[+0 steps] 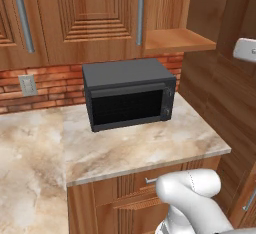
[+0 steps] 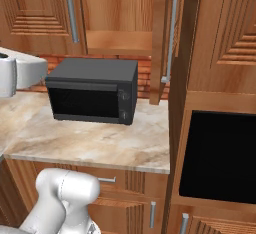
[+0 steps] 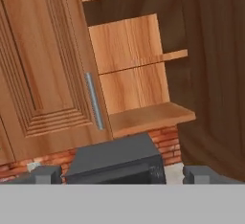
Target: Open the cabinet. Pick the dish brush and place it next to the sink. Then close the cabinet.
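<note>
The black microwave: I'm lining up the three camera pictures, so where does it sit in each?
Left base view: black box-shaped microwave at centre, on the marble counter.
Right base view: microwave left of centre, on the counter.
Hand view: microwave at bottom centre, top and upper front showing.
Shared landmark: the open wooden shelf above the microwave.

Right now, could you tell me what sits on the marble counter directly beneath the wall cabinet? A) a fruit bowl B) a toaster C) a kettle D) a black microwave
D: the black microwave stands on the counter against the brick wall, under the cabinet.
</note>
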